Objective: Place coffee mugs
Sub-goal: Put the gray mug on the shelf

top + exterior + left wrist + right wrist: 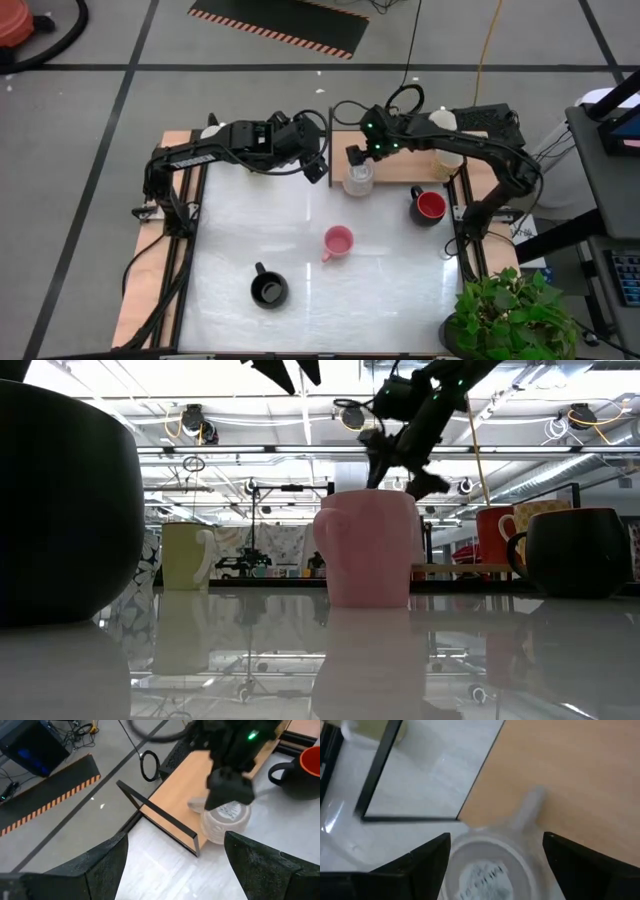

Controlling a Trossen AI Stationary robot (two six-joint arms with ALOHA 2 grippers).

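A pale, translucent-looking mug with dark marks in its middle stands at the far edge of the white table top, its handle over the wooden board. My right gripper hovers open just above it, one finger on each side of the mug's rim, and I see no contact. My left gripper is open too, a little to the left of that mug and aimed at it. A pink mug, a black mug and a black mug with red inside stand apart on the table.
A thin black frame stands upright at the far edge between the two arms. A cream mug and further mugs show at the back in the low view. A potted plant fills the near right corner.
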